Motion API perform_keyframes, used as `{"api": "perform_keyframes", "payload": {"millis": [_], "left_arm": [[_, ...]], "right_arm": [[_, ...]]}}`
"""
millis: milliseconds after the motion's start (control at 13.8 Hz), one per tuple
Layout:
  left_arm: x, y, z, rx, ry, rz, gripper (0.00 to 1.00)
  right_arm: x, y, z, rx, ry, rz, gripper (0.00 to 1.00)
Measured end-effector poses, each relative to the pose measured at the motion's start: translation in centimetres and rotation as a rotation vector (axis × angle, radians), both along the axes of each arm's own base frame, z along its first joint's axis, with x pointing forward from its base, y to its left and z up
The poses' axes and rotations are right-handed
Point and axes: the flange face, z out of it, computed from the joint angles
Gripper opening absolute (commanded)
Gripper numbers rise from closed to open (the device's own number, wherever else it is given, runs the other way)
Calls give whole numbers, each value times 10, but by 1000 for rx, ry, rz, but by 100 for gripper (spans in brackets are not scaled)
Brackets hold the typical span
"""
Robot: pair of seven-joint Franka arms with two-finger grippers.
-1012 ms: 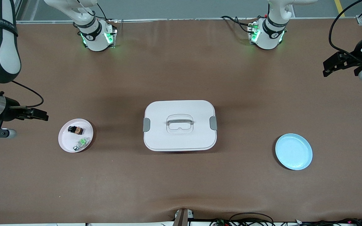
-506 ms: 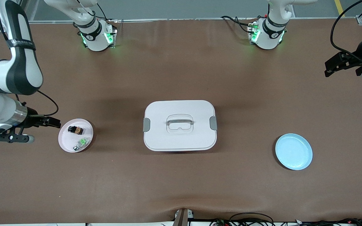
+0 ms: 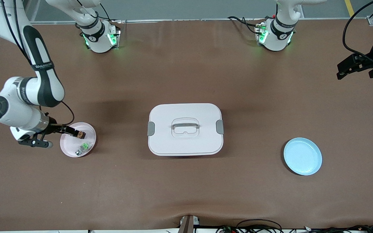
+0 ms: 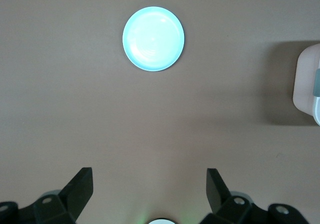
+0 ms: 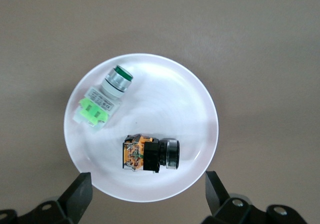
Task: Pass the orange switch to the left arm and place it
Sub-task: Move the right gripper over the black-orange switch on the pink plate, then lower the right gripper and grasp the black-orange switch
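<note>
Orange switch (image 5: pixel 150 155) lies on our pink plate (image 5: pixel 200 108) under our open right gripper (image 5: pixel 145 196); our left gripper (image 4: pixel 147 196) waits open.

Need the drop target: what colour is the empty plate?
Pale blue plate, clearest in the left wrist view.

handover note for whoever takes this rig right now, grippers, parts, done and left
Right gripper: open, over the pink plate, lined up on the orange switch; nothing held.
Left gripper: open, waiting in the air over the table at the left arm's end.
Orange switch lies on the pink plate beside the green switch.
Box sits shut mid-table between the pink plate and the blue plate.
Done: approach only. Left: grasp, pass to the left gripper clear of the box, probably set on the blue plate.
</note>
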Motion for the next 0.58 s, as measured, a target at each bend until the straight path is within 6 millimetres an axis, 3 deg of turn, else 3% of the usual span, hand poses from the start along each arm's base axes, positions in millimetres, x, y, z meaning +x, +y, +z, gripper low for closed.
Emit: {"api": "perform_keyframes", "payload": {"millis": [578], "left_arm": [[0,-3,0,0,0,-6,100]], "right_arm": [[-1,-4,-29,0,18,-48,100]]}}
